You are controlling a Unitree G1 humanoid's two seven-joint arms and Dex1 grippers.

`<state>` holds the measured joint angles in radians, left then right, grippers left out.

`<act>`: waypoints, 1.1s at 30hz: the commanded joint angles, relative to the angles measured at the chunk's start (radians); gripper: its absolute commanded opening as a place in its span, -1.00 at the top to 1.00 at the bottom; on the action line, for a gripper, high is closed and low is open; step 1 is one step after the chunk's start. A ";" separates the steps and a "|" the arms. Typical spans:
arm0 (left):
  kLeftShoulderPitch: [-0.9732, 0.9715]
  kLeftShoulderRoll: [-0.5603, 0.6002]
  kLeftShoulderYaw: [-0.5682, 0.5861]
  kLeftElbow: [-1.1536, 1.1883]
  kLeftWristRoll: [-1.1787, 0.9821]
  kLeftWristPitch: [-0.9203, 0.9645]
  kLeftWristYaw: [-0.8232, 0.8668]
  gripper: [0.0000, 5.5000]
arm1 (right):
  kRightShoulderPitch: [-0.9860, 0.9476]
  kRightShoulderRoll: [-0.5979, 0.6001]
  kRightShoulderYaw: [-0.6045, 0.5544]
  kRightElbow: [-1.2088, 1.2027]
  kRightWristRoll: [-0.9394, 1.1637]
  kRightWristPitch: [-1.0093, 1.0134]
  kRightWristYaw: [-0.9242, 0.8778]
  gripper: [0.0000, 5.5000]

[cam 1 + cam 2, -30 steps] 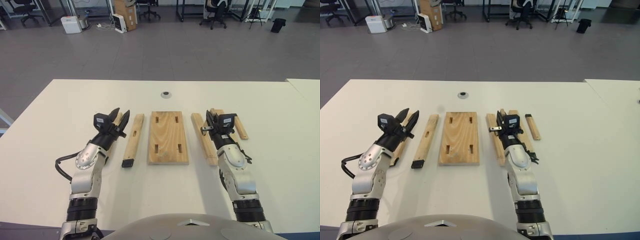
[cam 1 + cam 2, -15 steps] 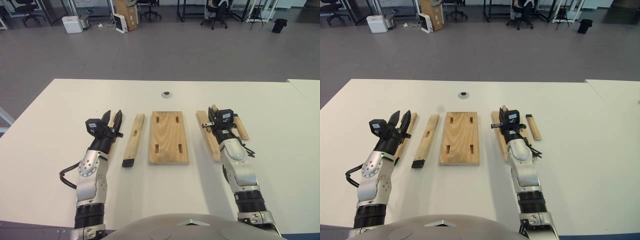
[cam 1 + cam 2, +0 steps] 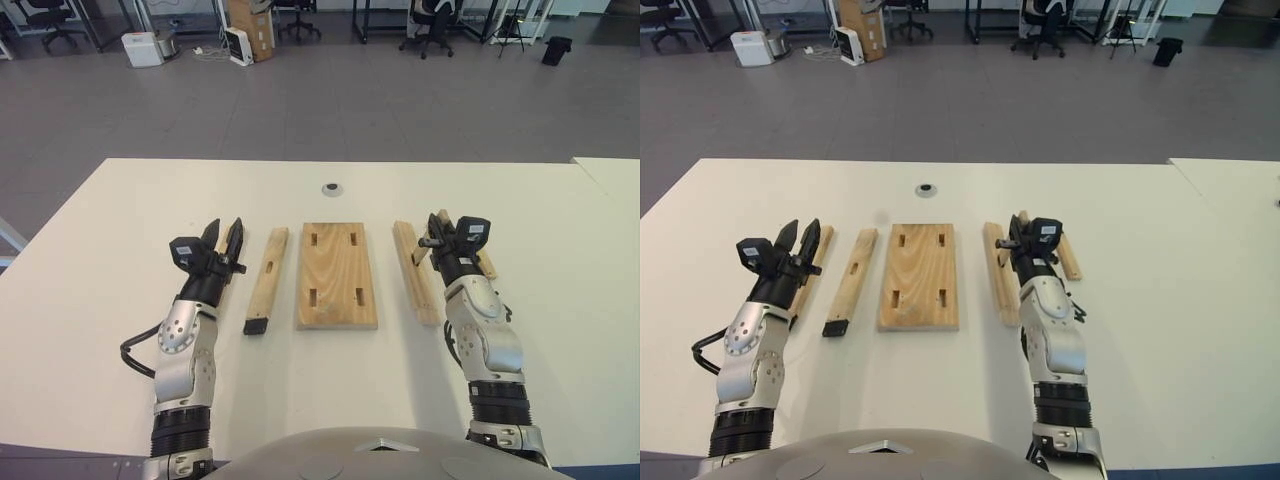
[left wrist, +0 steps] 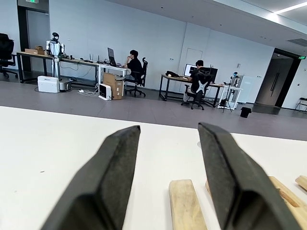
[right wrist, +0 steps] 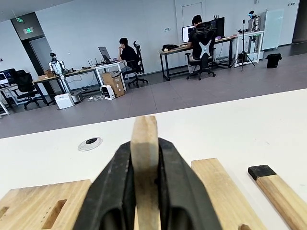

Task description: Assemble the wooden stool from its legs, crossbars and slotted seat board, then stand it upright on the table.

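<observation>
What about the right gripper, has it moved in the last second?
Yes. The right gripper, shut on a wooden piece, has shifted to the robot's right, farther from the seat board.

White table, slotted seat board flat at centre, black-tipped leg just left of it, left gripper further left with fingers apart, plain leg right of the board, right gripper on a wooden piece just right of that leg.

**Wood hidden under both arms**

The left gripper covers most of the outermost left leg. The right gripper hides the sides of the wooden strip it clamps, and its arm covers part of the outer right piece. The right wrist view's edge cuts the seat board.
</observation>
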<state>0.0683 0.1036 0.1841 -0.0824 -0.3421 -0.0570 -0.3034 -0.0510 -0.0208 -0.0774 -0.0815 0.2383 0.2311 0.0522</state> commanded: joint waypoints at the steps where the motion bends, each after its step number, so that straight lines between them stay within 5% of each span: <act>1: -0.017 0.021 -0.007 -0.014 0.003 0.000 -0.018 0.20 | 0.162 0.031 0.040 0.091 -0.010 0.167 -0.024 0.85; 14: -0.087 0.083 -0.002 0.008 -0.002 0.005 -0.067 0.20 | 0.210 0.022 0.076 0.191 -0.097 -0.060 0.002 0.85; 33: 0.086 0.069 -0.088 -0.155 0.049 0.013 -0.053 0.20 | 0.181 -0.026 0.103 0.203 -0.151 0.008 0.015 0.85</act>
<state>0.1053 0.1701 0.1267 -0.2021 -0.3317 -0.0554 -0.3585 0.0154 -0.0392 0.0143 -0.0465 0.1086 0.0430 0.0747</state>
